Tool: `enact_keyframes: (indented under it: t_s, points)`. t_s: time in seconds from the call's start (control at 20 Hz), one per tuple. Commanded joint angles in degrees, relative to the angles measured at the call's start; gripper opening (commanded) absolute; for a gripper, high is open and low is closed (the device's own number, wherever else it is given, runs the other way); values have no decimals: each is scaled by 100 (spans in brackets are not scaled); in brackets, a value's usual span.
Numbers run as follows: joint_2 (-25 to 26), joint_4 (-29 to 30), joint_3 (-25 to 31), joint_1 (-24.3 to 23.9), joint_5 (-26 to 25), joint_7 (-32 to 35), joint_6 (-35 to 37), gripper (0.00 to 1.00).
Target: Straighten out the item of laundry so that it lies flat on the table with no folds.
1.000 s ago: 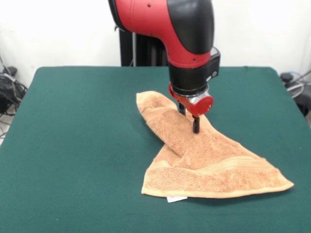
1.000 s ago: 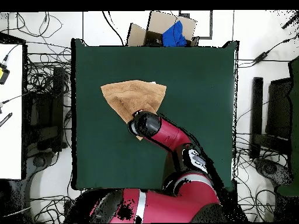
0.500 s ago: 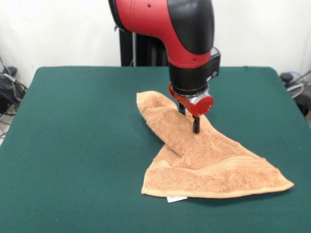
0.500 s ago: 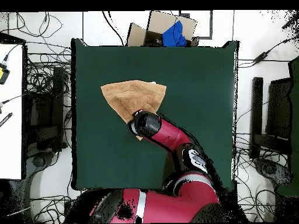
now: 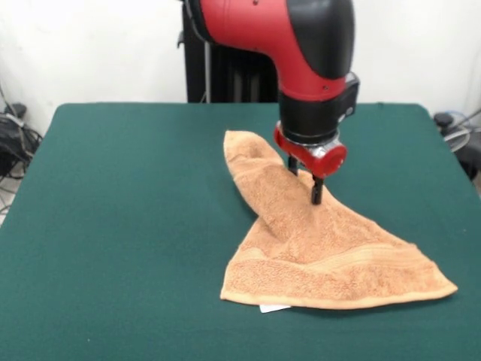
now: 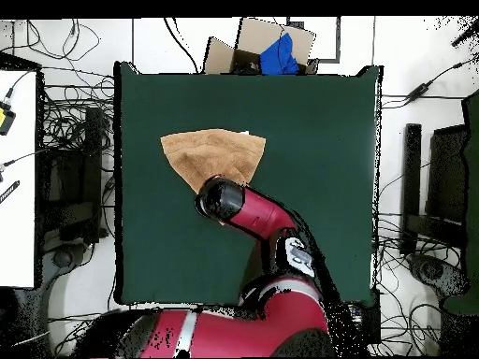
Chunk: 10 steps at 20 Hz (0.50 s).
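My jaws [image 5: 305, 182] point straight down and are clamped on a pinch of the towel [image 5: 323, 252] near its middle, holding that part up in a ridge. From there the cloth slopes down both ways: a folded flap runs toward the far side of the green bench [image 5: 120, 226], and a wide striped end lies flat at the near side. A small white tag [image 5: 273, 307] pokes out from under the near edge.
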Motion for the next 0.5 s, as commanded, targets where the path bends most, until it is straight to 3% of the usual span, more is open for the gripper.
enact_keyframes:
  t_s: [0.05,0.5]
  points:
    - [-172,-543,-561,584,-23,989,575,100]
    - [-163,-1360,-1077,837,-38,929,1315,100]
